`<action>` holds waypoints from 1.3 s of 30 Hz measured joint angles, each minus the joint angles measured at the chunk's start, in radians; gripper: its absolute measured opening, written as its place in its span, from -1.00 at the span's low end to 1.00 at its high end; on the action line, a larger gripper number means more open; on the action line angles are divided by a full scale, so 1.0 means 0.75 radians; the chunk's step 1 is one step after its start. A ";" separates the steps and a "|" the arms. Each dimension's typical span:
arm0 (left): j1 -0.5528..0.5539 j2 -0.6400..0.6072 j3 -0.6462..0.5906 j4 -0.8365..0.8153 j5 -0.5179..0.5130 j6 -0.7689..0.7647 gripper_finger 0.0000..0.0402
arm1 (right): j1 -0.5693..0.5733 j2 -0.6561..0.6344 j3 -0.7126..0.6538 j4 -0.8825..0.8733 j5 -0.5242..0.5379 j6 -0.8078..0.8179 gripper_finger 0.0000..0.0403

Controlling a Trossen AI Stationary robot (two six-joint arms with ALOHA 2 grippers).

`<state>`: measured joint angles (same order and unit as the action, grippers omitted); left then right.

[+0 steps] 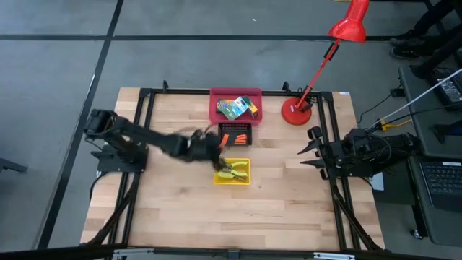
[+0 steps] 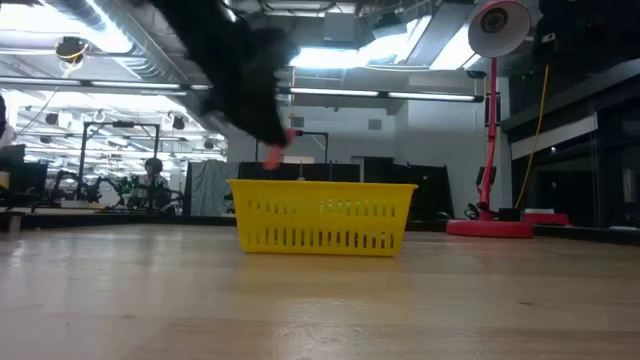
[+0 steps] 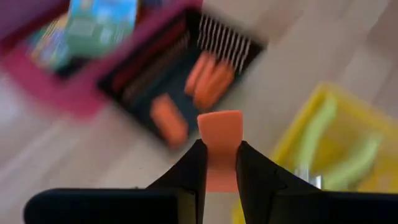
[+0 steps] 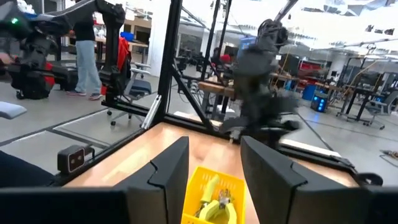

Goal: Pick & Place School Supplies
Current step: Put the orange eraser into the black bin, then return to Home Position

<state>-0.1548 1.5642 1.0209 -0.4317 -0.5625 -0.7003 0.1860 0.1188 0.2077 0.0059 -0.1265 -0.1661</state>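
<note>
The left gripper point(image 3: 219, 163) is clenched on one orange piece point(image 3: 219, 134), held in the air between the black tray point(image 1: 234, 134) and the yellow tray point(image 1: 232, 172), just below centre in the high view. Four more orange pieces point(image 3: 208, 79) lie in the black tray. The pliers point(image 1: 234, 170) lie in the yellow tray, and the crayon boxes point(image 1: 232, 108) in the red tray point(image 1: 235, 94). At the frame's right edge the right gripper point(image 1: 312, 149) waits, jaws released, below the lamp point(image 1: 297, 111).

Three trays, which you see in a row running from the table's far edge toward its middle: the far one point(image 1: 216, 108) holds boxes point(image 1: 232, 108), the middle one point(image 1: 235, 134) stubby pieces point(image 1: 239, 137), the nearest one point(image 1: 232, 178) pliers point(image 1: 233, 170). Lamp point(image 1: 297, 113) to their right.
</note>
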 joint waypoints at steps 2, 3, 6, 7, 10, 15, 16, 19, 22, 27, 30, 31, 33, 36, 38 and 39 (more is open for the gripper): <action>0.118 -0.001 -0.036 0.215 0.112 0.161 -0.71 | 0.000 0.001 0.000 -0.021 0.010 0.006 -0.25; 0.165 -0.001 -0.056 0.303 0.164 0.231 -0.71 | 0.000 0.001 0.000 -0.028 0.010 0.007 -0.25; 0.276 0.000 -0.097 0.492 0.308 0.405 -0.71 | -0.001 0.001 0.000 -0.029 0.009 0.007 -0.25; 0.308 0.005 -0.109 0.559 0.342 0.451 -0.71 | -0.001 0.000 0.000 -0.029 0.010 0.004 -0.25; 0.406 0.030 -0.175 0.751 0.456 0.539 -0.71 | -0.003 0.000 0.000 -0.029 0.010 0.002 -0.25; 0.530 0.110 -0.284 1.015 0.651 0.598 -0.71 | -0.004 0.001 0.000 -0.029 0.009 0.008 -0.25; 0.542 0.136 -0.308 1.061 0.688 0.618 -0.71 | -0.004 0.000 0.000 -0.028 0.009 0.012 -0.25; 0.550 0.194 -0.386 1.301 0.793 0.688 -0.71 | -0.004 0.000 0.000 -0.028 0.009 0.033 -0.25; 0.560 0.246 -0.456 1.538 0.823 0.707 -0.61 | -0.004 0.000 0.000 -0.028 0.010 0.042 -0.25; 0.599 0.294 -0.548 1.854 0.979 0.729 -0.02 | -0.004 0.000 0.000 -0.029 0.009 0.064 -0.25; 0.595 0.299 -0.602 1.953 1.019 0.803 0.24 | -0.004 0.000 0.000 -0.029 0.012 0.068 -0.25; 0.593 0.299 -0.615 1.984 1.012 0.825 0.29 | -0.004 0.000 0.000 -0.029 0.015 0.072 -0.25; 0.595 0.299 -0.651 2.074 1.015 0.863 0.36 | -0.004 0.000 0.000 -0.029 0.016 0.078 -0.25; 0.591 0.299 -0.734 2.290 1.046 0.916 0.39 | -0.004 0.000 0.000 -0.029 0.019 0.092 -0.25; 0.584 0.299 -0.810 2.495 1.053 0.948 0.38 | -0.004 0.000 0.000 -0.029 0.019 0.092 -0.25; 0.585 0.299 -0.848 2.589 1.052 0.963 0.37 | -0.004 0.000 0.000 -0.029 0.019 0.092 -0.25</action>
<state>0.2842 1.7885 0.3851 1.5101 0.2267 0.0221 0.1833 0.1185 0.2077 -0.0162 -0.1120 -0.0967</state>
